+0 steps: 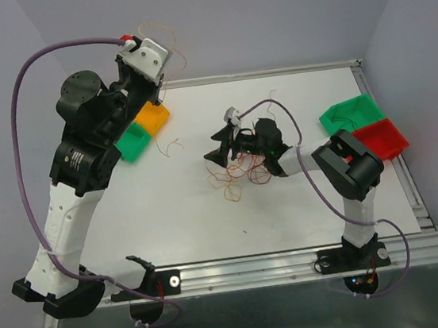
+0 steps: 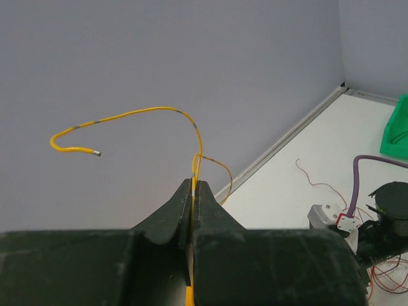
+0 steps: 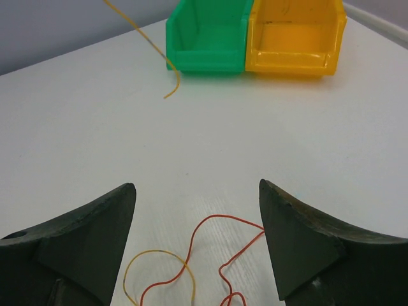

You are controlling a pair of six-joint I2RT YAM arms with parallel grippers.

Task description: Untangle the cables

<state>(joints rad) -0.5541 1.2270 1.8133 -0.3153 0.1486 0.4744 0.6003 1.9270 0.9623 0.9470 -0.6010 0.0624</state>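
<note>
The left pincer (image 2: pixel 193 186) was pressed together on the yellow wire (image 2: pixel 146 112), raised beside the yellow bin (image 1: pixel 152 118). I judge it should lower until the dangling tail lay inside that bin before releasing. The right pincer (image 3: pixel 196 191), spread, hovered over the tangle (image 1: pixel 240 173) on the counter (image 1: pixel 210 221), well apart from the bin.
</note>
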